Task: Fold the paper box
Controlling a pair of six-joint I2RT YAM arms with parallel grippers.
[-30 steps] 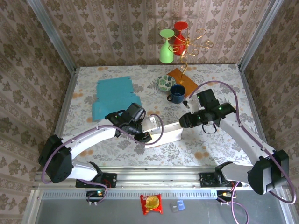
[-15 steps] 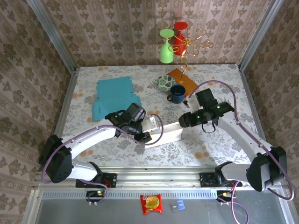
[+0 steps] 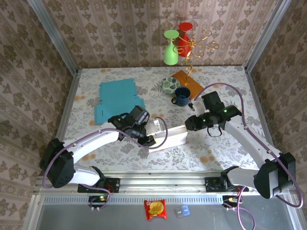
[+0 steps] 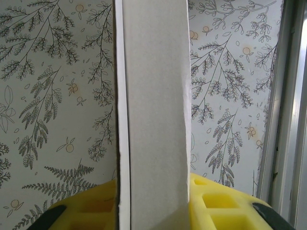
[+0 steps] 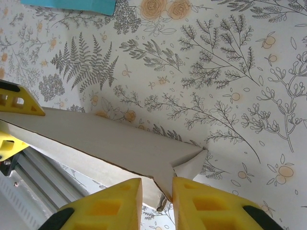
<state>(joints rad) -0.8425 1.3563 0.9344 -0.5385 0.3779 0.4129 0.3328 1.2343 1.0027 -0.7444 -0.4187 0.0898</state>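
The white paper box point(image 3: 170, 135) lies partly folded on the table's middle, between both arms. My left gripper point(image 3: 148, 139) is shut on its left end; in the left wrist view a grey-white box panel point(image 4: 153, 110) runs up between the yellow pads point(image 4: 218, 203). My right gripper point(image 3: 188, 125) is at the box's right end. There its yellow fingers point(image 5: 213, 206) stand narrowly apart around a folded corner flap point(image 5: 184, 165) of the box point(image 5: 105, 139). The flap rests on the right pad, with a sliver of space beside the left one.
A flat teal box sheet point(image 3: 115, 99) lies at back left. A blue mug point(image 3: 182, 95), a patterned bowl point(image 3: 168, 85) and an orange mat point(image 3: 188, 81) sit behind the right gripper. A gold stand holds a green glass point(image 3: 171, 48) and a red one point(image 3: 184, 32).
My right gripper closed a little further at the box's right end. The left arm and the box have stayed put.
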